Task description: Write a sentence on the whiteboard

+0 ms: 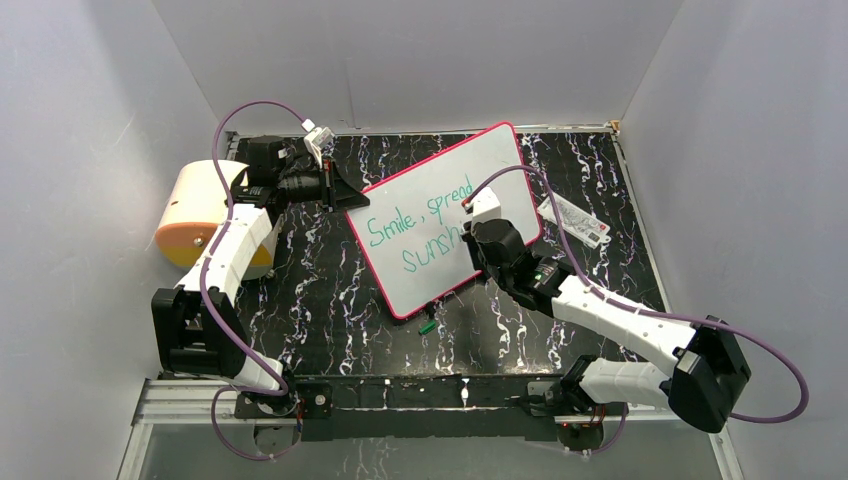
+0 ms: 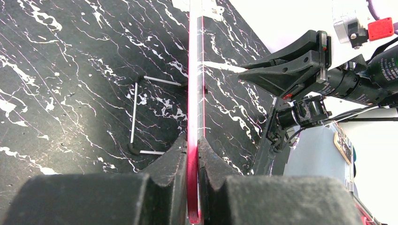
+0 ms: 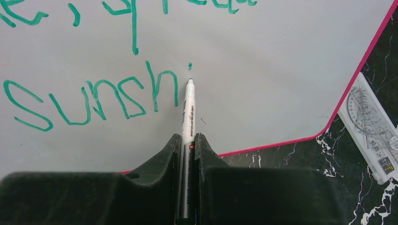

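Observation:
The whiteboard (image 1: pixel 440 180), white with a pink-red rim, lies tilted in the middle of the black marbled table. My left gripper (image 2: pixel 193 140) is shut on its rim (image 2: pixel 195 70) at the left edge, also seen from above (image 1: pixel 345 198). On the board the sentence (image 1: pixel 415 228) reads "Smile, spread" over "sunshi" (image 3: pixel 94 101) in teal-green. My right gripper (image 3: pixel 187 137) is shut on a silver-grey marker (image 3: pixel 188 112). The marker's tip touches the board at the "i", below its dot. In the top view the right gripper (image 1: pixel 482 232) covers the end of the second line.
A white packet with a protractor (image 3: pixel 373 131) lies right of the board (image 1: pixel 575 220). A green marker cap (image 1: pixel 428 326) rests in front of the board's near corner. A cream and orange roll (image 1: pixel 195 210) stands at the far left. A bent metal wire (image 2: pixel 135 117) lies on the table beside the board's edge.

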Available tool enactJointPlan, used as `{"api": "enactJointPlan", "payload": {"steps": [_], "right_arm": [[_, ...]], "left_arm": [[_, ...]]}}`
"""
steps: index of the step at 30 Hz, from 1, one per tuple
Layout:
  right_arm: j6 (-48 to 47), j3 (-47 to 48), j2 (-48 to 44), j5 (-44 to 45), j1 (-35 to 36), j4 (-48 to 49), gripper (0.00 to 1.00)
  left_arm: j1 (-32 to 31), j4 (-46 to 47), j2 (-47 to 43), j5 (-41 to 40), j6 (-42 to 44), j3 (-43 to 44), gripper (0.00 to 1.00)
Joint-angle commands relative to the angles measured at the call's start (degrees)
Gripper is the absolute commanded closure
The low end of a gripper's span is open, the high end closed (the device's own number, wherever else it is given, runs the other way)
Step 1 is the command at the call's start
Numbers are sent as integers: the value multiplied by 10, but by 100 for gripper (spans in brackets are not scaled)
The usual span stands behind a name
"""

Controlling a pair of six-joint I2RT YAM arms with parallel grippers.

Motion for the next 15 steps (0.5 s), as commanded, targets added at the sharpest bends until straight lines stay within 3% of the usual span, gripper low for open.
{"api": "enactJointPlan", "payload": {"steps": [1, 15], "right_arm": [[7, 4, 6, -8, -2, 11, 100], [25, -2, 0, -27, -2, -57, 100]], "left_arm": [[-10, -38, 5, -34, 23, -18, 100], [-10, -39, 5, -35, 23, -18, 100]]}}
